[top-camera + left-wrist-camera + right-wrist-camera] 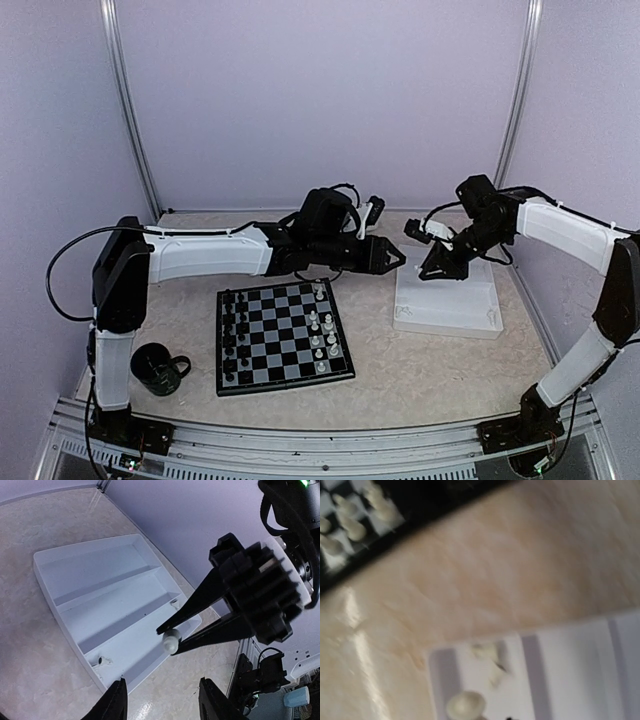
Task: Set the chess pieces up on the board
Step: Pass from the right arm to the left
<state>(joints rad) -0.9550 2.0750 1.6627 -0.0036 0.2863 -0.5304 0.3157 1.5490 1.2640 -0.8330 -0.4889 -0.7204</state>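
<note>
The board (283, 372) lies at the table's middle, black pieces (230, 335) along its left side and white pieces (322, 330) along its right. My right gripper (436, 268) hangs over the white tray's left end. In the left wrist view the right gripper (169, 641) is shut on a white chess piece (171, 641). That piece also shows blurred at the bottom of the right wrist view (465, 706). My left gripper (396, 258) is open and empty just left of the tray, its fingers (117, 700) about half spread above the table.
The white compartment tray (450, 318) stands right of the board and holds small loose pieces (102, 661) (489, 652). A dark mug (158, 368) stands left of the board. The enclosure walls are close behind and at both sides.
</note>
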